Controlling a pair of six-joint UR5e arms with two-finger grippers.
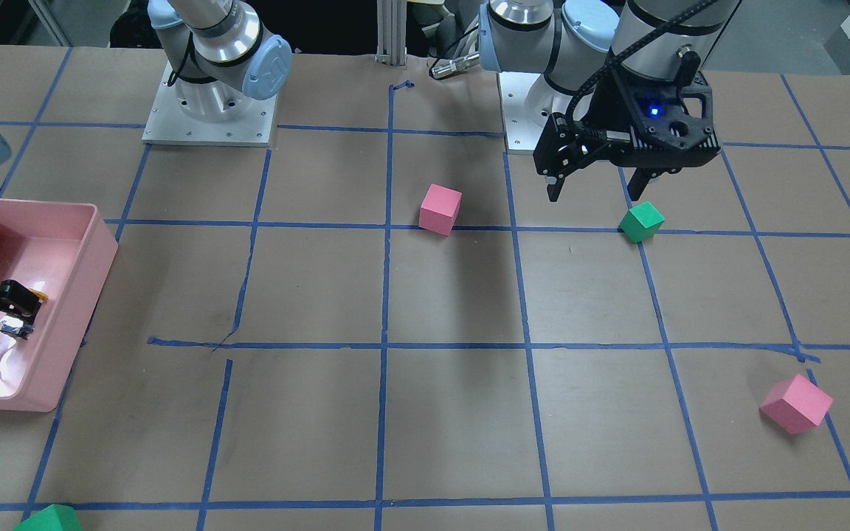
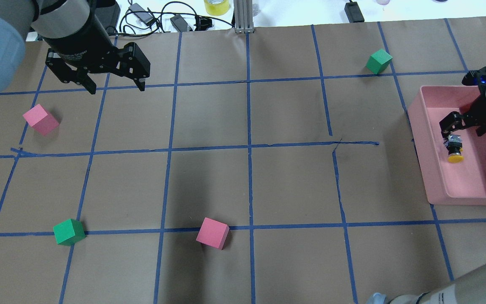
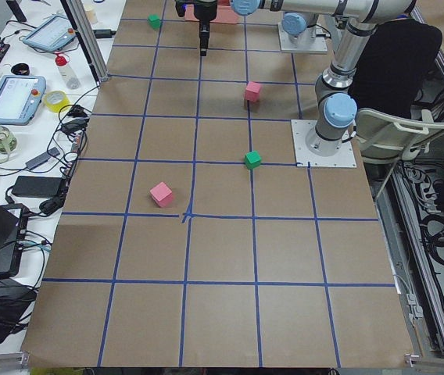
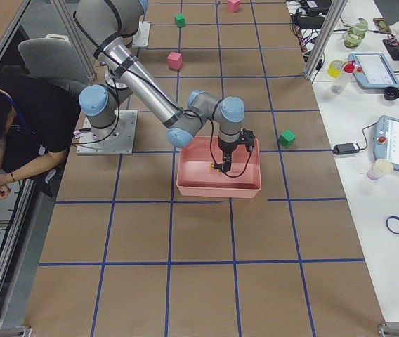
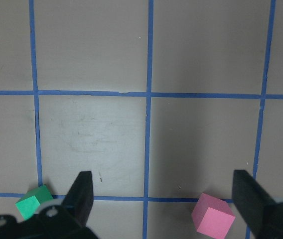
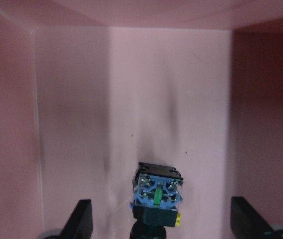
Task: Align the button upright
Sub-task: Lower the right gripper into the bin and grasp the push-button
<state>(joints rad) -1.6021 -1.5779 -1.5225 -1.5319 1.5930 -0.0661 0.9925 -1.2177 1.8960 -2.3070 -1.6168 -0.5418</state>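
The button [image 2: 454, 148] lies on its side on the floor of the pink bin [image 2: 425, 143], its yellow cap towards the robot. In the right wrist view the button [image 6: 157, 191] shows its blue underside, with a sliver of yellow cap beside it. My right gripper [image 2: 466, 126] is down inside the bin, just beyond the button. Its jaws are open and stand wide of the button on both sides without touching it [image 6: 162, 201]. My left gripper [image 2: 116, 88] hangs open and empty above the table at the far left [image 5: 162, 174].
A pink cube [image 2: 40, 120] and a green cube [image 2: 68, 232] lie on the left, a pink cube [image 2: 212, 233] sits near the middle front, and a green cube [image 2: 379, 61] lies beyond the bin. Blue tape lines grid the brown table.
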